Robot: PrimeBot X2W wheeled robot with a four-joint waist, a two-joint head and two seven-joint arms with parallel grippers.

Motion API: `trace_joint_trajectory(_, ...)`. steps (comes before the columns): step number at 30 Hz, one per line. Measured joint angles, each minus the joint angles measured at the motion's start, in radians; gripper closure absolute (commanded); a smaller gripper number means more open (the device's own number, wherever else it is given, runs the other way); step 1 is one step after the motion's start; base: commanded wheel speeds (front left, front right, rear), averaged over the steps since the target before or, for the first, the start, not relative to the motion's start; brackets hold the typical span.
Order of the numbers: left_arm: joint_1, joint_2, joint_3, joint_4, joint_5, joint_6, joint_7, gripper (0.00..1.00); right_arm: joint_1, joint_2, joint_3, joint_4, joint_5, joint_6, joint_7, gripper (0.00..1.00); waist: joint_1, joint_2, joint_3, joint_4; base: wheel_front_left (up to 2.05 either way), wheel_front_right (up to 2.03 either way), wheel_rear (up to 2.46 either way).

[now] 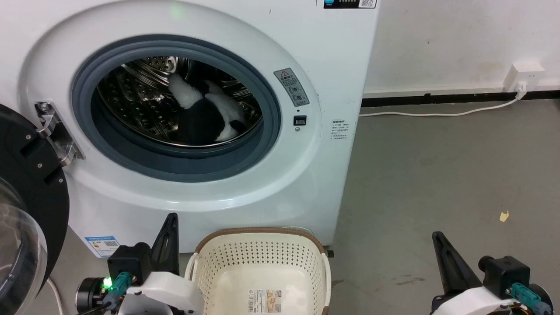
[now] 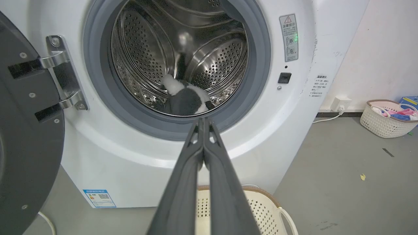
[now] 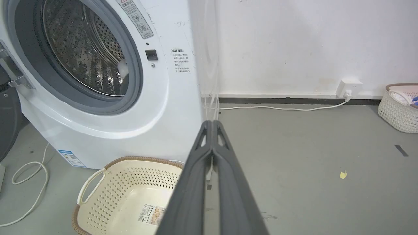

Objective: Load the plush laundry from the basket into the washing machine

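The black-and-white plush laundry (image 1: 205,111) lies inside the steel drum of the white washing machine (image 1: 280,183), whose door (image 1: 30,205) hangs open at the left. The left wrist view looks into the drum at the plush laundry (image 2: 186,99). On the floor in front of the machine stands the cream basket (image 1: 262,258), with a paper label on its bottom and nothing else in it. My left gripper (image 1: 171,217) is shut and empty just left of the basket. My right gripper (image 1: 436,236) is shut and empty, over bare floor to the right.
A white cable (image 1: 437,114) runs along the floor from a wall socket (image 1: 523,78) to the machine. A second basket (image 2: 388,119) holding coloured clothes stands by the wall far to the right. A small yellow scrap (image 1: 504,215) lies on the grey floor.
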Motion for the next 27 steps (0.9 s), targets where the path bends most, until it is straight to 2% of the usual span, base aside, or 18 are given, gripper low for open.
trace_joint_trajectory(27, 0.012, -0.041, 0.058, -0.037, 0.105, -0.032, 0.054, 1.00, -0.019, 0.000, -0.001, -0.022, -0.053, 0.000, 0.033, 1.00, 0.0000, 0.0000, 0.006, -0.020, 0.00, 0.00, 0.00)
